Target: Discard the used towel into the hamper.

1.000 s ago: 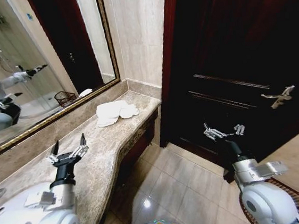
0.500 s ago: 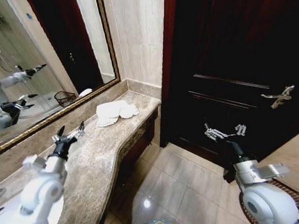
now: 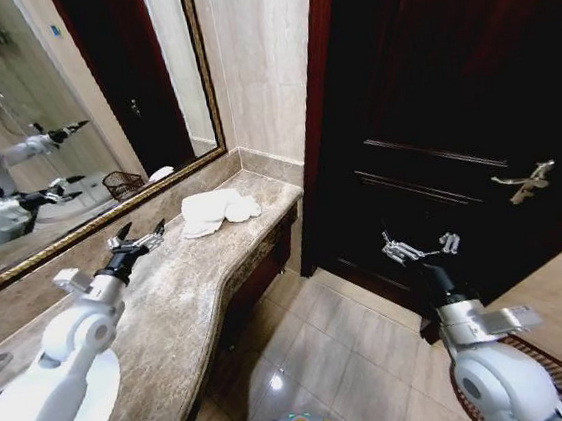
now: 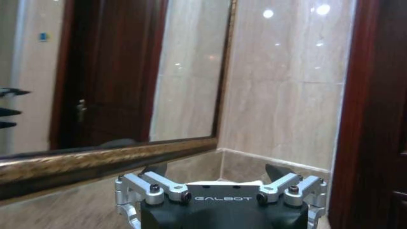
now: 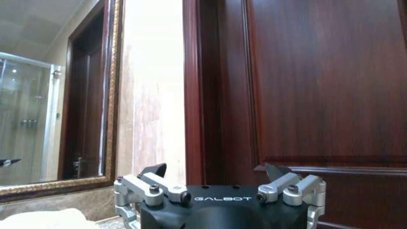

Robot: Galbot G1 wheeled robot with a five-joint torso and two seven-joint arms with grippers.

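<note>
One white towel on the counter, beyond the spread left hand; right hand likewise spread.

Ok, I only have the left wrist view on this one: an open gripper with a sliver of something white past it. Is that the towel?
Observer: Yes. In the head view the white towel lies crumpled at the far end of the marble counter, near the wall corner.
Operator: Is the gripper touching it?
Observer: No. The left gripper hovers open above the counter, short of the towel, with bare marble between them.
Operator: And the other arm?
Observer: The right gripper is open and empty, held out beyond the counter in front of the dark wooden door.
</note>
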